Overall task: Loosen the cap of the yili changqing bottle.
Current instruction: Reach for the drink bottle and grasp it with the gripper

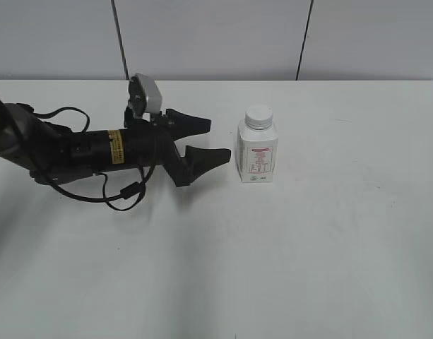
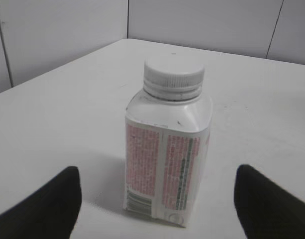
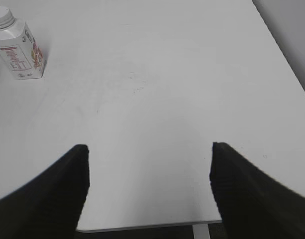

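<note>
presently: yili changqing bottle (image 2: 167, 159), upright, likely light, tippy plastic; grip body, ribbed cap (image 2: 173, 73); left gripper (image 1: 208, 143), right gripper (image 3: 150, 172) wide open, empty

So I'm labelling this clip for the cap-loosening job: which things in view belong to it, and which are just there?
Belongs to the job:
- yili changqing bottle, upright
- cap, on its neck
- left end effector, open, beside the bottle, not touching
- right end effector, open, far off

Just there:
- white table
- grey wall panels
</note>
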Tool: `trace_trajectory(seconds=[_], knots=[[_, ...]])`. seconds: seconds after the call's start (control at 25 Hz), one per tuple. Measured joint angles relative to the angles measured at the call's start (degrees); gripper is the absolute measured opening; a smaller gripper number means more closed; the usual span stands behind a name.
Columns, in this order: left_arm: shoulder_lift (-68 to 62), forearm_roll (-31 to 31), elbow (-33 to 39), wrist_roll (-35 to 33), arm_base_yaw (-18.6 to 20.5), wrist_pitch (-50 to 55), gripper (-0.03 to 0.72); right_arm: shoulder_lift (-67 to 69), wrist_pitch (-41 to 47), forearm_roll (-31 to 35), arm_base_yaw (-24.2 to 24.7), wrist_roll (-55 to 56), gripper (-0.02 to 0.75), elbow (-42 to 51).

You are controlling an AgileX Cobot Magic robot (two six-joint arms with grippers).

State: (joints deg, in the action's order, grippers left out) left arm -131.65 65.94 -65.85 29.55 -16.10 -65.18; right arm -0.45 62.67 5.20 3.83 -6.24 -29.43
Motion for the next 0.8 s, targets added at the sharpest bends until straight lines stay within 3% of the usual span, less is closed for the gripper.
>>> trace_trajectory(seconds=[0.52,0.8], knots=[[-6.8,1.0,-12.6,4.4,-4.6,3.8,0.575,0.0,0.0,0.1,0.0,0.0,0.591,0.1],[-7.4,1.8,-14.1,4.8,-5.7,5.3,0.575,0.0,0.0,0.1,0.0,0.0,0.591,0.1]])
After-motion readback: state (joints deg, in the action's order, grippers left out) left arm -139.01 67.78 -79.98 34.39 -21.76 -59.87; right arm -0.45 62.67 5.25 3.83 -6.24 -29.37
